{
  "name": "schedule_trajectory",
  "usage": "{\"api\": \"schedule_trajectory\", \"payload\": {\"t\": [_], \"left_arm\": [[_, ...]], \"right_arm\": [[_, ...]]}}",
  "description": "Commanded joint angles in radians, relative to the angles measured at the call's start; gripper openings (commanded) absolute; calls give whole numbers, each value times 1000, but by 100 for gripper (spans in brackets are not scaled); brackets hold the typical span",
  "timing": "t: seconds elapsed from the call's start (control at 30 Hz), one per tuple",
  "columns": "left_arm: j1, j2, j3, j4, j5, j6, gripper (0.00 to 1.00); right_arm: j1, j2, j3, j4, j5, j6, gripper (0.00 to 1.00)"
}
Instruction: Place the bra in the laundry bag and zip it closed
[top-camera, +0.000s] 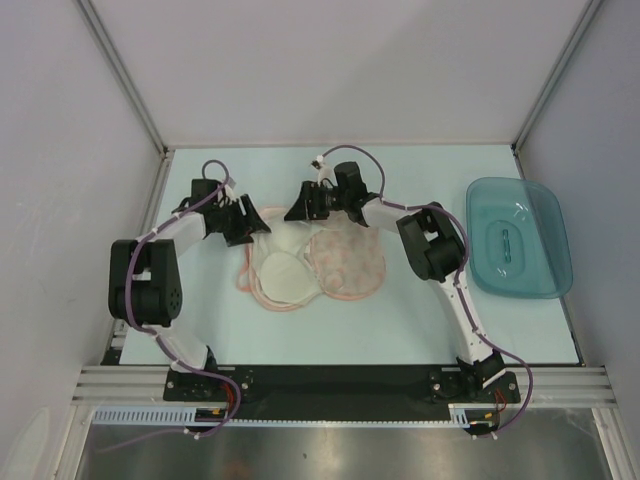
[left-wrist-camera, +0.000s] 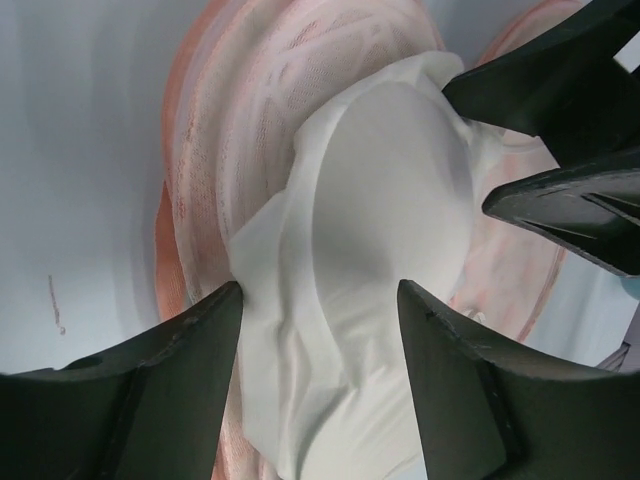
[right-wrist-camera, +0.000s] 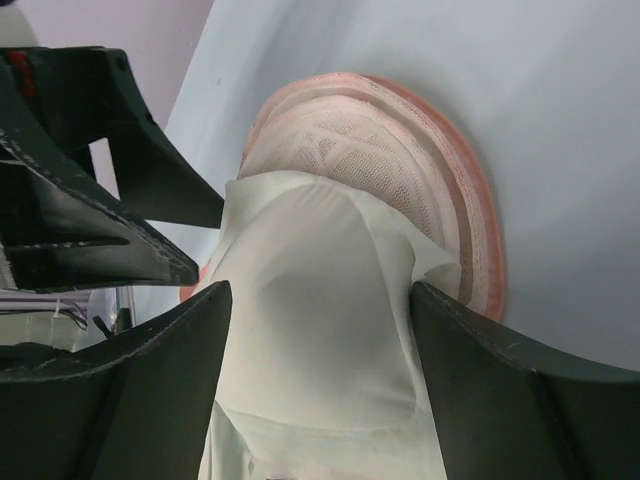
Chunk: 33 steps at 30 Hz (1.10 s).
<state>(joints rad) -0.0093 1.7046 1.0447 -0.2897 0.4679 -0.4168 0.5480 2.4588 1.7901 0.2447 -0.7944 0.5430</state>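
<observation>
The peach-pink laundry bag (top-camera: 352, 262) lies open on the table, both lobes spread. The white bra (top-camera: 283, 272) lies folded in its left lobe. My left gripper (top-camera: 255, 222) is open at the bag's far left edge, and my right gripper (top-camera: 300, 208) is open at its far middle. In the left wrist view my left gripper (left-wrist-camera: 318, 300) straddles the bra (left-wrist-camera: 390, 190) with jaws wide apart, over the bag's mesh lining (left-wrist-camera: 215, 130). In the right wrist view my right gripper (right-wrist-camera: 320, 300) straddles the bra (right-wrist-camera: 310, 300) the same way, with the bag (right-wrist-camera: 400, 130) behind.
A translucent teal tray (top-camera: 545, 250) stands at the right side of the table. The two grippers are close together; the right one's fingers (left-wrist-camera: 560, 100) show in the left wrist view, the left one's fingers (right-wrist-camera: 110, 200) in the right wrist view. White walls enclose the table.
</observation>
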Motion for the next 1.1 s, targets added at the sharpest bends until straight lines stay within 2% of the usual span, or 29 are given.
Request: {"api": "schedule_trajectory", "payload": {"t": [0.0, 0.13, 0.17, 0.33, 0.4, 0.53, 0.57, 0.63, 0.8, 1.07], "left_arm": [[6, 55, 73, 17, 98, 7, 67], [2, 82, 98, 14, 89, 3, 64], [0, 92, 103, 17, 116, -7, 58], [0, 104, 78, 113, 196, -68, 46], [0, 95, 74, 118, 177, -76, 37], [0, 81, 69, 119, 176, -80, 29], [0, 70, 66, 119, 172, -80, 23], [0, 56, 55, 121, 161, -77, 20], [2, 17, 34, 139, 184, -48, 2], [5, -40, -8, 169, 245, -7, 0]], "right_arm": [[0, 28, 46, 24, -32, 18, 77], [-2, 32, 58, 30, -40, 34, 75], [-2, 35, 61, 31, -43, 38, 74], [1, 46, 71, 59, -54, 67, 72], [3, 46, 75, 62, -55, 74, 71], [4, 51, 81, 65, -71, 75, 70], [3, 49, 81, 65, -75, 75, 71], [0, 45, 77, 59, -80, 61, 73], [-19, 19, 68, 21, -97, 9, 79], [-39, -37, 42, -2, -137, -93, 93]]}}
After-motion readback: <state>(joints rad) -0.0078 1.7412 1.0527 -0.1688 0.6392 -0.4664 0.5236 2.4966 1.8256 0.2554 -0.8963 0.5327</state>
